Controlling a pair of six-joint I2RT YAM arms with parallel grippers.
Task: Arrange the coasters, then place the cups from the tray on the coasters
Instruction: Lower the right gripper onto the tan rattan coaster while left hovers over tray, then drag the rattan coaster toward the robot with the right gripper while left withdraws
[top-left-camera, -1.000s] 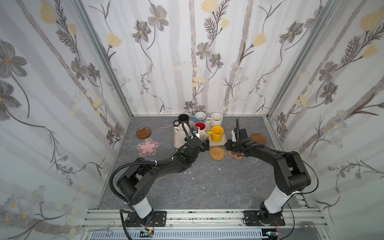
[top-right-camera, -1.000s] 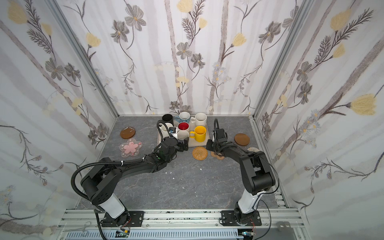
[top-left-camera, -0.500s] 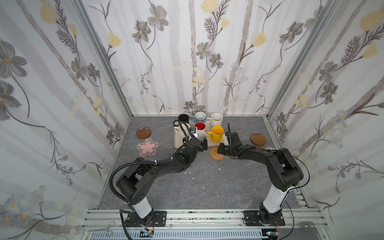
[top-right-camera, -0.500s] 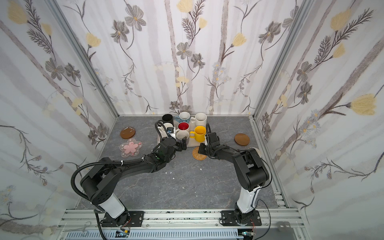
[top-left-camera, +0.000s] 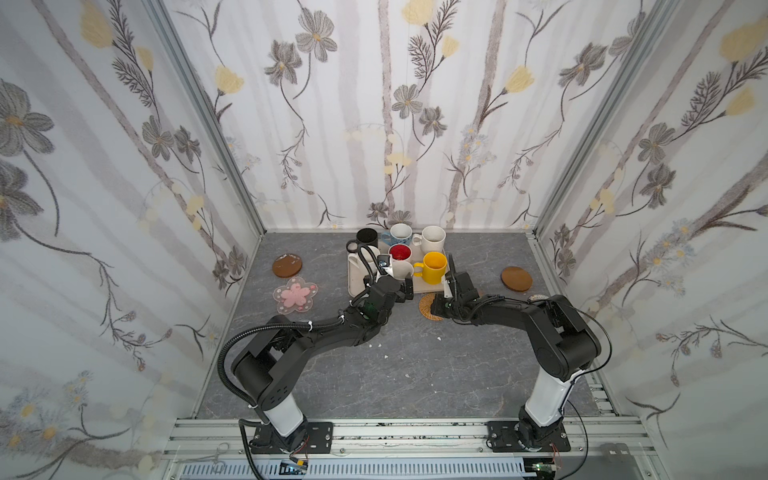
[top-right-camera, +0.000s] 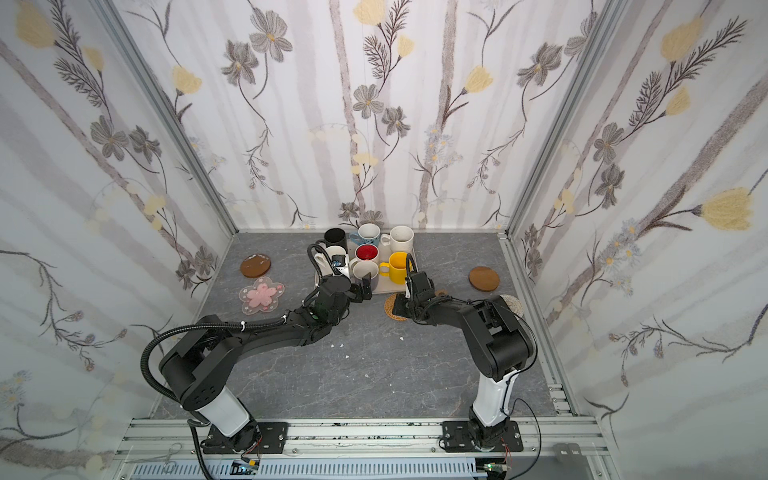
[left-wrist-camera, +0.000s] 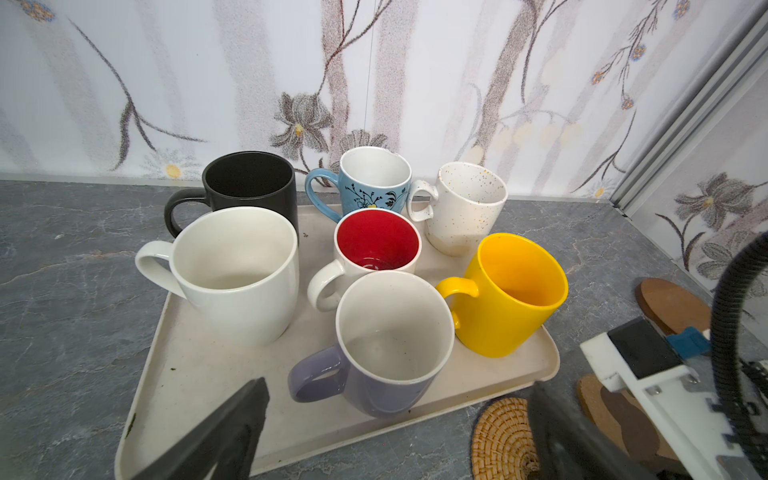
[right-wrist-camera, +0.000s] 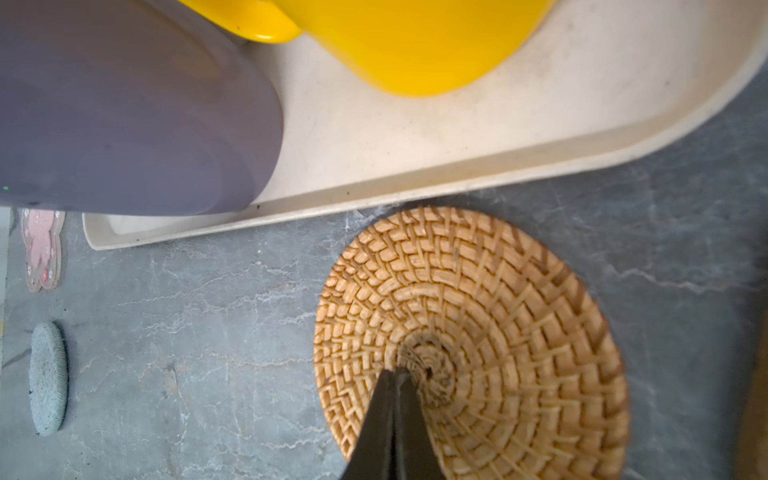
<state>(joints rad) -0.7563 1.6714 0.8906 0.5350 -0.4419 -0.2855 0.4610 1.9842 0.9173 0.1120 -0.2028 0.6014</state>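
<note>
The cream tray (left-wrist-camera: 199, 374) holds several cups, with the lavender one (left-wrist-camera: 390, 374) and the yellow one (left-wrist-camera: 511, 299) at its near edge. My left gripper (left-wrist-camera: 399, 388) is open, its fingers spread either side of the lavender cup and short of it. A tan rattan coaster (right-wrist-camera: 478, 299) lies on the table just off the tray's near rim. My right gripper (right-wrist-camera: 395, 374) is shut, its tips resting on the rattan coaster's centre with nothing between them. In both top views the two grippers (top-left-camera: 390, 286) (top-left-camera: 435, 308) sit close together in front of the tray (top-left-camera: 355, 278).
Brown wooden discs lie far left (top-left-camera: 286, 265) and far right (top-left-camera: 516, 279). The pink blossom coaster (top-left-camera: 295, 297) is left of the tray. A brown paw coaster (left-wrist-camera: 615, 411) lies beside the rattan one. The white woven round (top-right-camera: 513, 303) peeks out behind my right arm. A grey-blue crochet round (right-wrist-camera: 49, 378) lies further off.
My right gripper has swung left from the paw coaster onto the rattan coaster and has shut. The left arm has barely moved and stays open.
</note>
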